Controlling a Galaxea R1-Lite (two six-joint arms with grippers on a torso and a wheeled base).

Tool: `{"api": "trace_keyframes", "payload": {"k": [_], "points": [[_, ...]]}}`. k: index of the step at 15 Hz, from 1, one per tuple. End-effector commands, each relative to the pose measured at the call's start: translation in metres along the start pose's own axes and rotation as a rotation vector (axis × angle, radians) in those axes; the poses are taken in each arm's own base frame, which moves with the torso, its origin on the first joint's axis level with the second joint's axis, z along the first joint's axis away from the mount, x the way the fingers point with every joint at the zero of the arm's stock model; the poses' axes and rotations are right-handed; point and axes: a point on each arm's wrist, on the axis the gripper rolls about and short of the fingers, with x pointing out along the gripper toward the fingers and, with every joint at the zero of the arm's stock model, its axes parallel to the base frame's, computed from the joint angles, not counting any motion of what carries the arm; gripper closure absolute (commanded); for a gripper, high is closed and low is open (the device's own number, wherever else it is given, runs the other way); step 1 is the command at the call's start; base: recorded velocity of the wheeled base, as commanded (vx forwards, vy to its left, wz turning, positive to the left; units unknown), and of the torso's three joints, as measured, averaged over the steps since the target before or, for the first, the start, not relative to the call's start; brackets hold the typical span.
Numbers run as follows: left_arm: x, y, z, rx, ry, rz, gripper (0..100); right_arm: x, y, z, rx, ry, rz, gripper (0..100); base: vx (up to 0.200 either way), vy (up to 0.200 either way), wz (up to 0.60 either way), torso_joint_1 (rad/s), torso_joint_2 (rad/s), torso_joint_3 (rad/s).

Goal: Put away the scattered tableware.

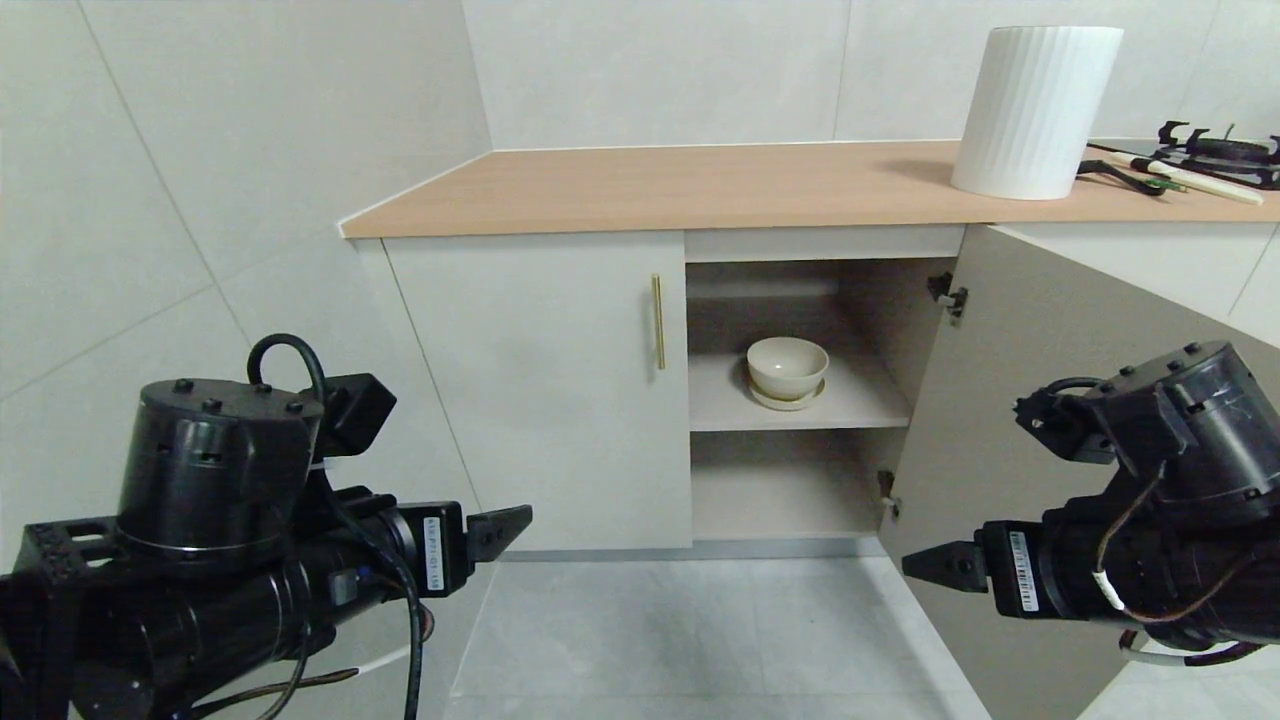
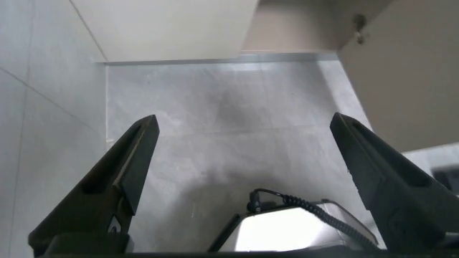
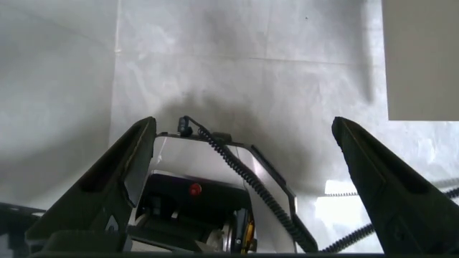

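Observation:
A cream bowl (image 1: 787,366) sits on a small plate (image 1: 786,402) on the middle shelf (image 1: 860,408) of an open cabinet. My left gripper (image 1: 500,530) hangs low at the left, well in front of the cabinet and above the floor. In the left wrist view, the left gripper (image 2: 244,129) is open with only floor tiles between its fingers. My right gripper (image 1: 930,565) is low at the right, beside the swung-out cabinet door (image 1: 1000,400). The right wrist view shows the right gripper (image 3: 244,129) open and holding nothing.
The left cabinet door (image 1: 540,390) is closed, with a brass handle (image 1: 658,322). On the wooden countertop (image 1: 700,185) stands a white ribbed container (image 1: 1035,110), with utensils (image 1: 1180,175) and a stove grate (image 1: 1225,150) to its right. Grey floor (image 1: 700,630) lies before the cabinet.

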Motion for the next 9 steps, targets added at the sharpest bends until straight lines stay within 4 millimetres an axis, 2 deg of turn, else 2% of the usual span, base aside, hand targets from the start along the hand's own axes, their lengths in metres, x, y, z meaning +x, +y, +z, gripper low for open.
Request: {"api": "trace_keyframes", "payload": {"k": [1, 9], "points": [[0.0008, 0.0, -0.0003, 0.0, 0.002, 0.002, 0, 0.0007, -0.0001, 0.0, 0.0, 0.001, -0.002, 0, 0.0, 0.0, 0.0, 0.0, 0.0, 0.0], [0.0012, 0.0001, -0.0006, 0.003, 0.005, 0.005, 0, -0.0059, -0.0002, -0.0013, -0.014, 0.002, -0.019, 0, 0.0, 0.0, 0.0, 0.0, 0.0, 0.0]]}}
